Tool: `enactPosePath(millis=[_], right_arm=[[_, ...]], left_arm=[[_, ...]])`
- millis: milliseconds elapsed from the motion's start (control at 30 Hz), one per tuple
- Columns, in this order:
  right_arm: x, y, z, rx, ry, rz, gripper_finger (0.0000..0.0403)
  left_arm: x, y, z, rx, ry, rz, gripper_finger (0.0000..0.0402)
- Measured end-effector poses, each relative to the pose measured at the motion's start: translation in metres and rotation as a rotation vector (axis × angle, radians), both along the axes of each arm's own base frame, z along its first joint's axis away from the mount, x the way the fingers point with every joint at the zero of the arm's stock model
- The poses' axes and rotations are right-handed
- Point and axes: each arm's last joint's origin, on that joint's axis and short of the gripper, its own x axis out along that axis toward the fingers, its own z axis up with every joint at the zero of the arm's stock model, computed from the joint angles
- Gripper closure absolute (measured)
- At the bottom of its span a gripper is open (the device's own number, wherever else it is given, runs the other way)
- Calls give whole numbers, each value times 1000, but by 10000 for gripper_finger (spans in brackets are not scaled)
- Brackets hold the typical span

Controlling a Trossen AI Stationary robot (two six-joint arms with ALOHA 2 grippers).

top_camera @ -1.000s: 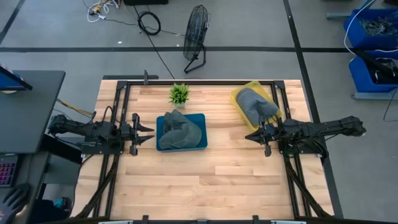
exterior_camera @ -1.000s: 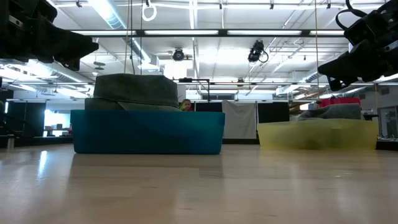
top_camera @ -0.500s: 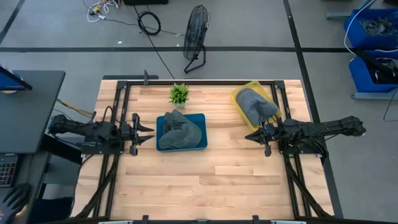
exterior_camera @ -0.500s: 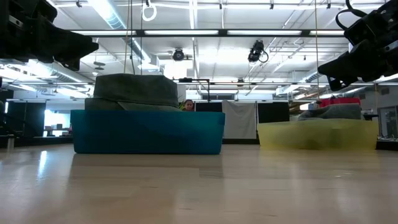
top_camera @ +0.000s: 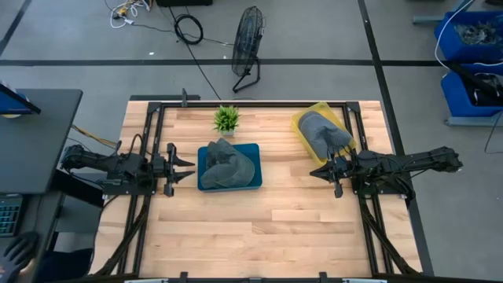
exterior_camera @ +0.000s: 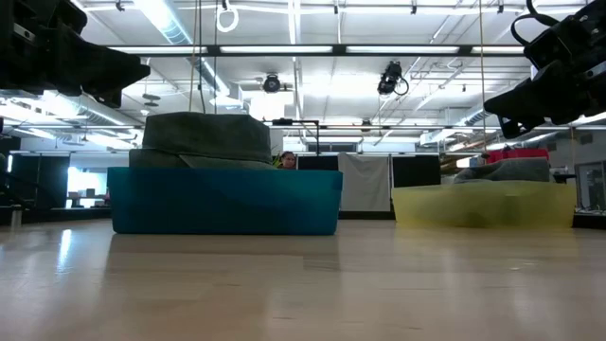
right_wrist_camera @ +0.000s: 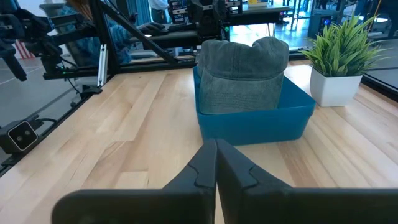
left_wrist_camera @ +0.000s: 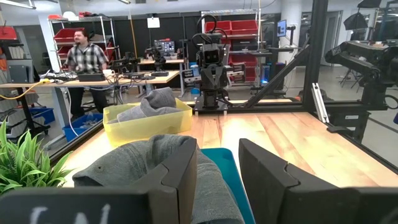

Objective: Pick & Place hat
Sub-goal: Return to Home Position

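— Where are the caps to be found?
— A single grey cap (top_camera: 224, 167) is held in the blue bin (top_camera: 253, 148) at the middle of the table (top_camera: 259, 228), and the cap is raised above the rim. Faded, washed cloth with stitched seams is shown. A lone cap (top_camera: 324, 132), also grey, is lodged in the yellow bin (top_camera: 299, 126).
— And the grippers?
— The left gripper (top_camera: 189, 167) is poised just beside the blue bin, fingers parted, nothing between them. The right gripper (top_camera: 313, 172) is seen near the yellow bin, fingers pressed together, nothing gripped.
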Motion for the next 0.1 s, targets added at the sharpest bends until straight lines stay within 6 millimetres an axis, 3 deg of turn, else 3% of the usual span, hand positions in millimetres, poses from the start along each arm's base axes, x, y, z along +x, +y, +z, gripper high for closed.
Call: enactPosePath(millis=[100], right_arm=[[0, 0, 0, 0, -1, 0, 393]], left_arm=[[0, 0, 0, 0, 0, 0, 278]])
